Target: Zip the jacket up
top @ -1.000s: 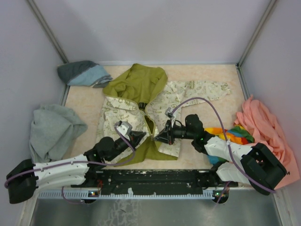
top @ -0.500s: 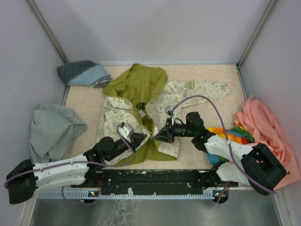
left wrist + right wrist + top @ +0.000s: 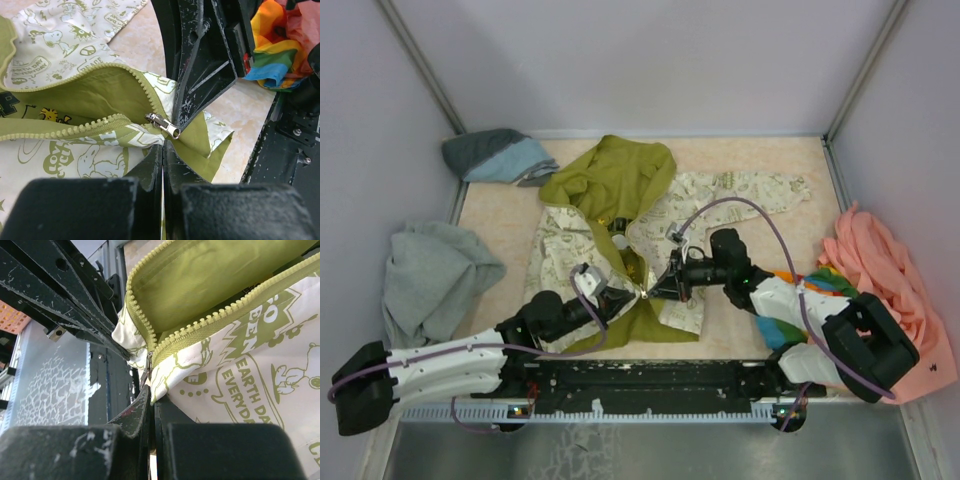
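The jacket (image 3: 710,195), cream with olive prints, lies open in the middle of the table with its olive hood (image 3: 610,175) toward the back. My left gripper (image 3: 620,293) is shut on its bottom hem (image 3: 200,140), the jaws (image 3: 164,145) pressed together just under the metal zipper slider (image 3: 164,125). Coming from the right, my right gripper (image 3: 656,289) is shut on the slider's pull tab (image 3: 148,371), with its tips (image 3: 151,395) at the bottom end of the zipper teeth (image 3: 210,320). Above the slider the two rows of teeth (image 3: 75,131) spread apart.
A grey sweatshirt (image 3: 435,275) is heaped at the left and a blue-grey garment (image 3: 495,155) at the back left. At the right lie a peach-pink garment (image 3: 885,270) and a rainbow cloth (image 3: 815,285). Walls enclose the table on three sides.
The left gripper has moved slightly beside the right one at the jacket's bottom hem. The hem now rises to a small peak between them. Both stay shut.
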